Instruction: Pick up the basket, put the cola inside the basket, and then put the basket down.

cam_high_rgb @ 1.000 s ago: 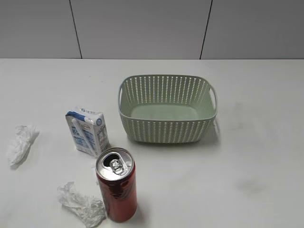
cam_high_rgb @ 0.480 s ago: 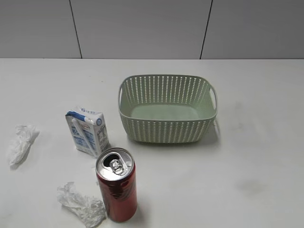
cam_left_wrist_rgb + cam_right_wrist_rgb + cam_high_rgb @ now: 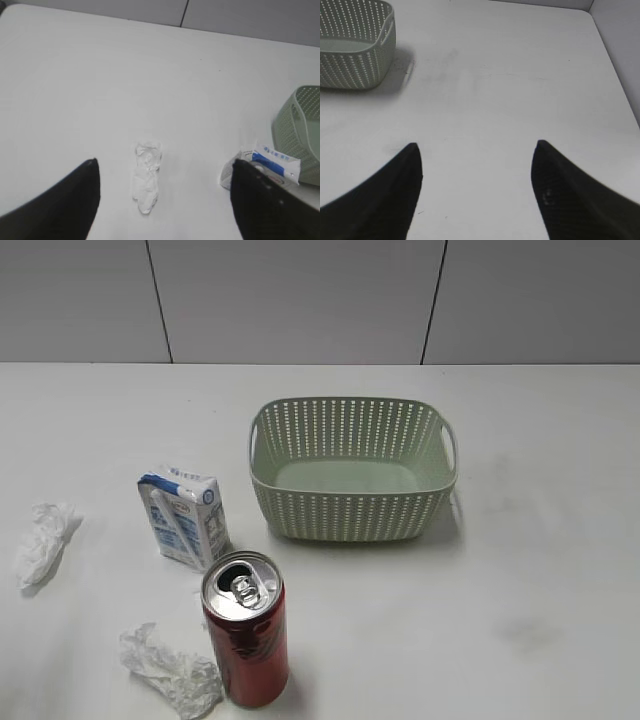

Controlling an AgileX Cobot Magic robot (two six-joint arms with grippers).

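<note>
The pale green basket [image 3: 352,468] stands empty on the white table, right of centre; its edge shows in the left wrist view [image 3: 301,131] and its corner in the right wrist view [image 3: 354,44]. The red cola can [image 3: 246,641] stands upright near the front, its silver top up. My left gripper [image 3: 165,170] is open and empty above the table's left side, over a crumpled tissue. My right gripper [image 3: 476,152] is open and empty over bare table right of the basket. Neither gripper shows in the exterior view.
A blue-and-white drink carton [image 3: 184,515] stands left of the basket, also in the left wrist view [image 3: 270,164]. Crumpled tissues lie at the far left [image 3: 42,542] and beside the can [image 3: 168,670]. A grey wall runs behind the table.
</note>
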